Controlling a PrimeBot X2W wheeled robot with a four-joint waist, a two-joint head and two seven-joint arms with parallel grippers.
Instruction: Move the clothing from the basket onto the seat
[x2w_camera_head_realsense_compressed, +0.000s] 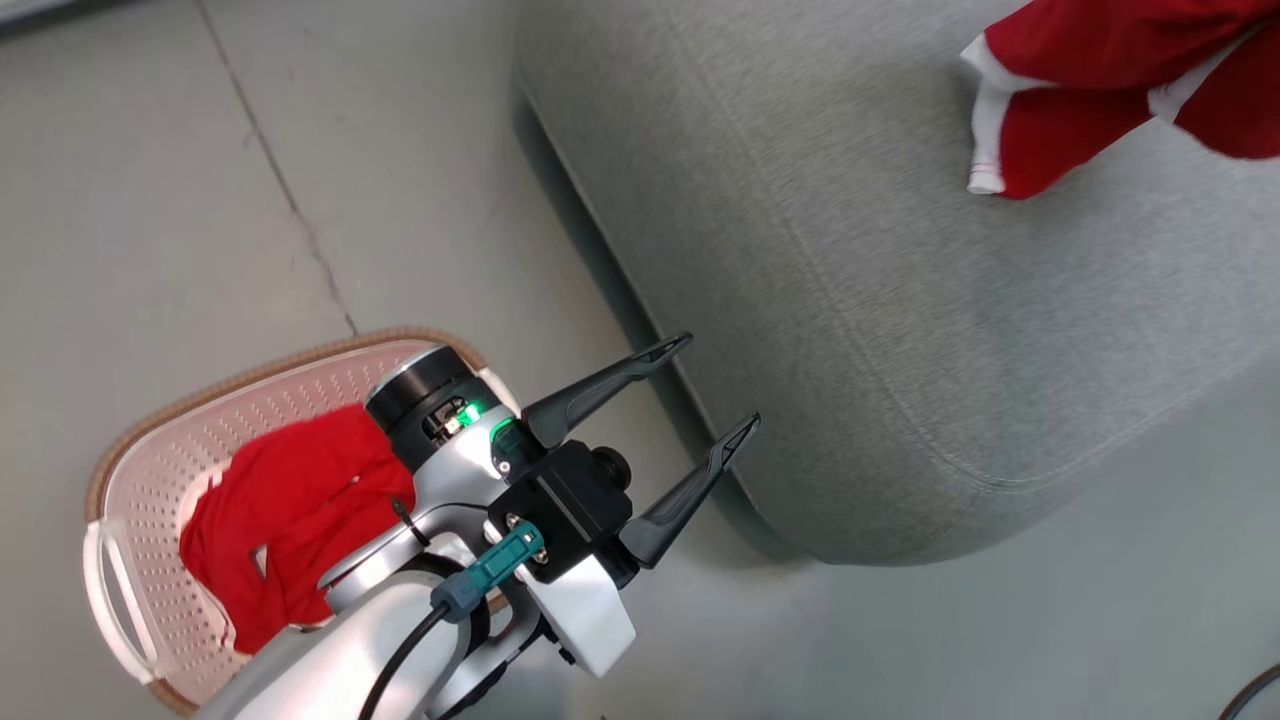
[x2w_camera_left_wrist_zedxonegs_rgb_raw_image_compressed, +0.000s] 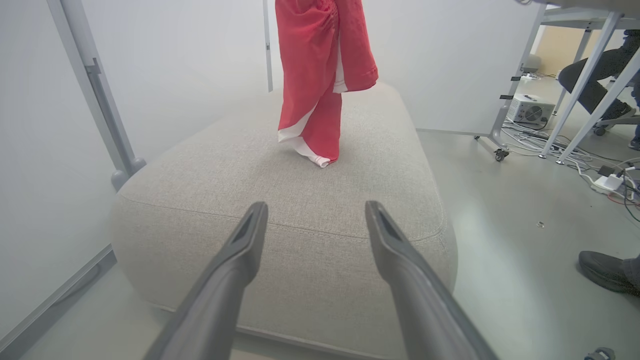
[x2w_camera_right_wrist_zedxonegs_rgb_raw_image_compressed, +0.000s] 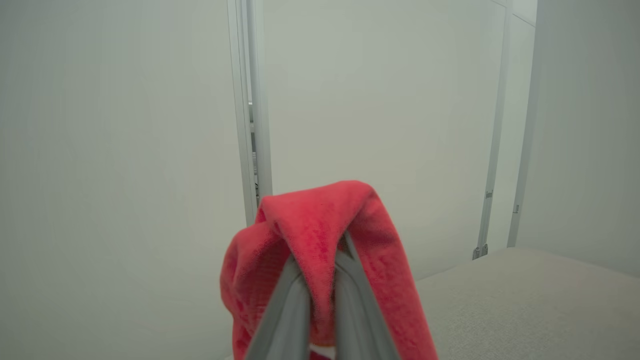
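My left gripper (x2w_camera_head_realsense_compressed: 708, 392) stands open and empty just off the near edge of the grey seat (x2w_camera_head_realsense_compressed: 900, 330), fingers pointing at it. Behind that arm the cream basket (x2w_camera_head_realsense_compressed: 140, 500) sits on the floor with red clothing (x2w_camera_head_realsense_compressed: 290, 510) bunched inside. My right gripper (x2w_camera_right_wrist_zedxonegs_rgb_raw_image_compressed: 320, 272) is shut on a red garment (x2w_camera_right_wrist_zedxonegs_rgb_raw_image_compressed: 320, 220) that drapes over its fingers. In the left wrist view that garment (x2w_camera_left_wrist_zedxonegs_rgb_raw_image_compressed: 320, 75) hangs down over the seat (x2w_camera_left_wrist_zedxonegs_rgb_raw_image_compressed: 300, 200), its white-trimmed lower end touching the cushion. The head view shows the same red garment (x2w_camera_head_realsense_compressed: 1100, 90) over the seat's far right.
Pale partition panels (x2w_camera_left_wrist_zedxonegs_rgb_raw_image_compressed: 165, 65) stand behind and beside the seat. To the right are a metal-legged table (x2w_camera_left_wrist_zedxonegs_rgb_raw_image_compressed: 575, 75), cables and a power strip (x2w_camera_left_wrist_zedxonegs_rgb_raw_image_compressed: 607, 182) on the floor, a person's shoe (x2w_camera_left_wrist_zedxonegs_rgb_raw_image_compressed: 607, 270) and a seated person's leg (x2w_camera_left_wrist_zedxonegs_rgb_raw_image_compressed: 595, 75).
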